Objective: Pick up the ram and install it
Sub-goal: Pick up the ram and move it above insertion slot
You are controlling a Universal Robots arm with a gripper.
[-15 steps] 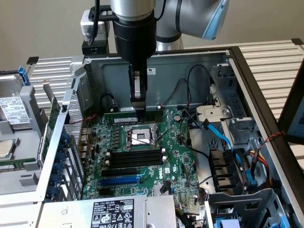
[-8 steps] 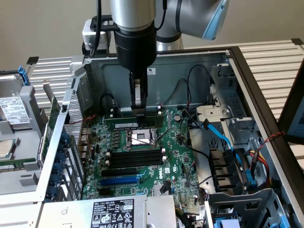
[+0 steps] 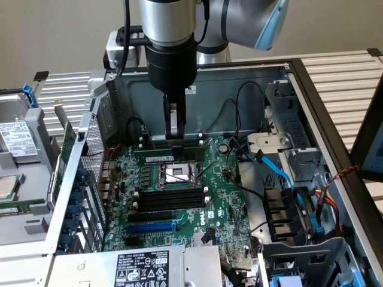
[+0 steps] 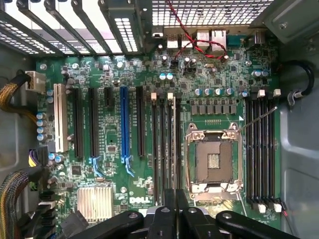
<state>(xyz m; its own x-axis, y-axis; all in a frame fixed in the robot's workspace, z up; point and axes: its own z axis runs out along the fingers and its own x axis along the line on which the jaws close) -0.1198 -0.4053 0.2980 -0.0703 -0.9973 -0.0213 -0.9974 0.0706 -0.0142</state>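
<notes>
We see the gripper [image 3: 173, 136] with its fingers closed on the top edge of the ram [image 3: 194, 149], clamping it at mid-length so the stick hangs level to either side of them. We judge the pickup done and the install step in hand, with the stick not yet seated. Beneath the fingers lies the motherboard [image 3: 218, 197]. The black memory slots [image 4: 165, 149] run just past the fingertips, the CPU socket [image 4: 214, 162] sits beside those, and a second slot bank [image 4: 261, 149] lies farther off. Seating, we judge, calls for the stick's edge parallel over one slot, its notch matched, and a straight downward press.
</notes>
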